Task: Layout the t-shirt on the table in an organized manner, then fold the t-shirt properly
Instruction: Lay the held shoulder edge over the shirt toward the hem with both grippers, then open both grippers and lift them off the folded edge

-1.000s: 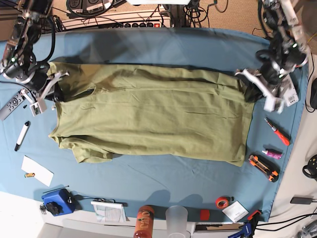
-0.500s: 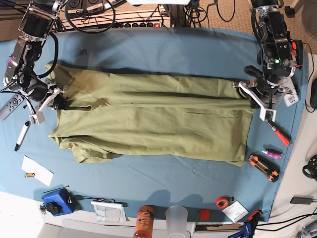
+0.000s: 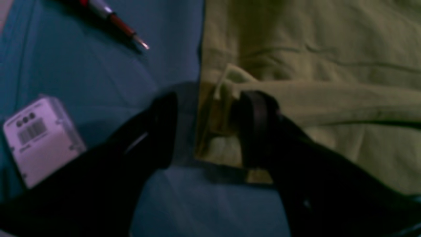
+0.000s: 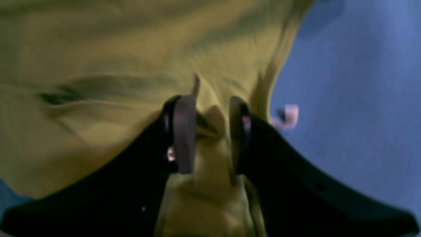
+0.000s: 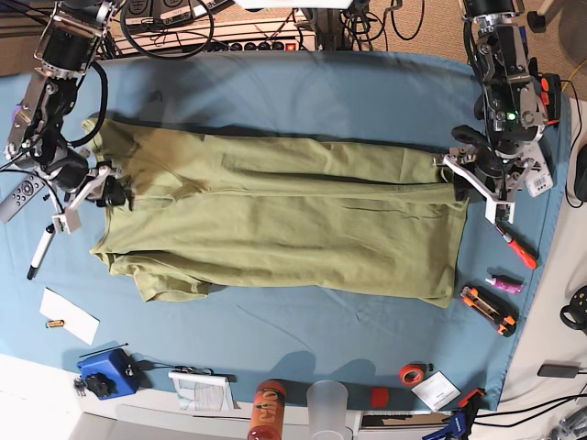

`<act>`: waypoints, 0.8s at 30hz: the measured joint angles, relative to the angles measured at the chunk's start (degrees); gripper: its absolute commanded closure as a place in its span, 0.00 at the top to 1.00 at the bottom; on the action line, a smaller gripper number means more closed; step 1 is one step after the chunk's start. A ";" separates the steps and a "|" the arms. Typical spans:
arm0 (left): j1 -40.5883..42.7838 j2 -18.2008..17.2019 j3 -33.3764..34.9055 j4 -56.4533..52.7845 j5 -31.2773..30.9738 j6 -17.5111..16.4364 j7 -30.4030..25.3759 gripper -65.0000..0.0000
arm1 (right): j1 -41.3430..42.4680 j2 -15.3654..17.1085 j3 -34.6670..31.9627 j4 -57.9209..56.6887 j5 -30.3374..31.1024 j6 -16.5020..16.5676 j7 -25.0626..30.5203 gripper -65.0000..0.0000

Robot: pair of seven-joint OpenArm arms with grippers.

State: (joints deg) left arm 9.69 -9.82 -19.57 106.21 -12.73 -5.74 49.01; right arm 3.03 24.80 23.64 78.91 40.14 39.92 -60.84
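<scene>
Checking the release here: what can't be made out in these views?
- Left wrist: dark and blurred. Whether the left gripper touches the shirt hem is unclear, and the box label is unreadable.
- Right wrist: blurred. Cannot tell whether the right gripper pinches the fold between its fingers.
- Base: both grippers' tips are too small, and the shirt hides its own lower layers.
</scene>
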 measured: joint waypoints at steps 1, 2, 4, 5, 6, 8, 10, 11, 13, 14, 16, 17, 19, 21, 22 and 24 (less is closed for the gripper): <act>-0.68 -0.02 0.00 0.24 0.07 0.79 1.53 0.48 | 0.79 -0.02 0.15 -0.02 0.42 0.02 0.00 0.27; -1.16 -0.04 -0.02 0.92 0.07 0.85 2.80 0.48 | 1.79 -0.04 0.42 -0.07 0.74 0.00 -0.63 0.27; -1.75 -0.04 -0.04 3.21 0.04 0.83 4.81 0.48 | 3.85 -0.04 1.46 -0.09 2.67 0.02 -2.21 0.27; -1.73 -0.02 -0.02 4.66 0.07 0.83 5.60 0.48 | 4.76 -0.04 2.32 -0.07 3.98 0.02 -3.23 0.27; -1.46 -0.04 -0.02 6.23 -0.20 0.81 6.93 0.48 | 5.49 -0.02 3.45 -0.07 5.42 0.00 -4.33 0.27; 0.11 -0.04 -0.02 9.22 -0.09 0.66 8.00 0.48 | 6.03 -0.04 6.36 0.13 8.50 0.02 -5.84 0.27; 2.64 -0.07 -0.02 11.74 -0.15 0.70 8.11 0.48 | 5.92 -0.04 9.40 0.72 9.25 0.02 -6.71 0.27; 3.89 -0.07 -0.02 12.50 -0.17 0.66 8.07 0.48 | 5.86 -0.04 10.91 0.96 9.22 0.02 -6.99 0.27; 5.68 -0.04 -0.04 12.81 -1.44 -0.07 8.00 0.48 | 5.88 0.04 13.51 1.25 9.25 0.00 -9.40 0.27; 6.54 -0.07 -0.04 12.70 -3.15 -0.72 7.87 0.48 | 5.88 0.04 14.64 1.33 9.35 0.02 -10.73 0.27; 8.28 0.00 -0.04 12.20 -7.04 -2.95 6.86 0.48 | 5.70 0.00 16.70 1.38 9.46 0.02 -12.63 0.27; 8.79 0.24 -0.04 11.63 -8.22 -3.58 6.05 0.48 | 5.22 -0.02 17.57 1.40 10.14 0.02 -12.68 0.27; 8.81 1.01 -0.04 9.75 -8.50 -4.42 4.87 0.48 | 3.34 0.11 19.32 1.46 13.00 0.04 -12.66 0.27; 8.50 1.33 0.00 7.67 -8.59 -4.42 3.82 0.48 | 1.22 0.11 21.68 1.46 13.00 0.00 -12.90 0.27; 8.50 1.42 -0.02 6.71 -8.57 -4.42 3.19 0.48 | 0.04 0.09 22.80 1.46 13.11 0.00 -12.90 0.27; 8.59 1.42 -0.04 5.01 -8.35 -4.39 2.54 0.48 | -1.99 0.09 25.05 1.44 13.57 0.00 -12.96 0.27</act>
State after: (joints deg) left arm 18.28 -8.40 -19.62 111.22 -21.08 -10.13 51.55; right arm 1.04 24.88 48.69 80.36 53.71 39.92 -73.80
